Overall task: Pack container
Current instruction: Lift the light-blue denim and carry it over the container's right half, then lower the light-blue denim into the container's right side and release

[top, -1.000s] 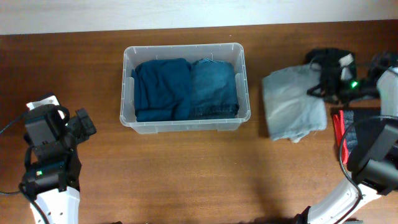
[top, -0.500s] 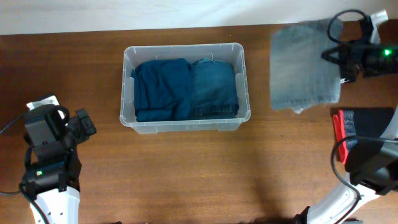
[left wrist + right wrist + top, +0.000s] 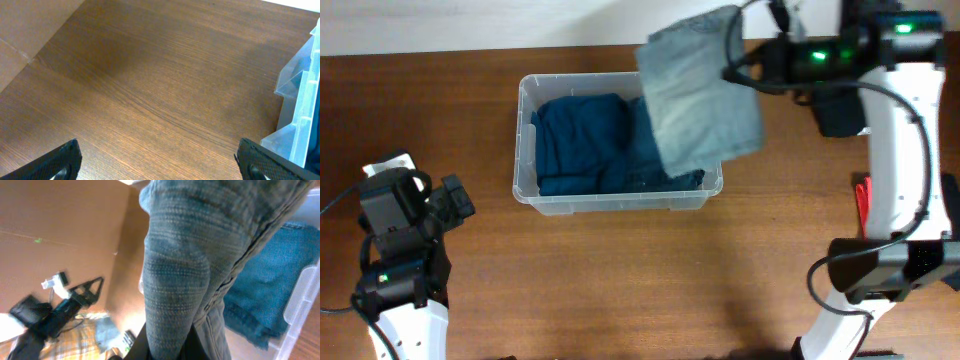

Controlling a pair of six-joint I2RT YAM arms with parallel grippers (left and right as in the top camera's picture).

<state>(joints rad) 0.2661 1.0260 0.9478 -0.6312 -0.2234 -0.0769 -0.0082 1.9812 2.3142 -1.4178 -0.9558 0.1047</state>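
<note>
The clear plastic container (image 3: 524,140) stands at the table's back centre. It holds a folded dark teal garment (image 3: 580,140) on the left and folded blue jeans (image 3: 638,150) on the right. My right gripper (image 3: 745,68) is shut on folded grey-green jeans (image 3: 700,90) and holds them in the air over the container's right end. In the right wrist view the grey jeans (image 3: 185,265) fill the middle, with the blue jeans (image 3: 270,285) to the right. My left gripper (image 3: 160,165) is open and empty above bare wood, left of the container's corner (image 3: 300,105).
A red and black object (image 3: 864,200) lies at the right edge of the table. The left arm's base (image 3: 400,260) sits at the front left. A pale wall runs along the table's back edge.
My right gripper has lifted the grey jeans off the table at the right and carried them left, over the container's right end. The left arm has not moved.
</note>
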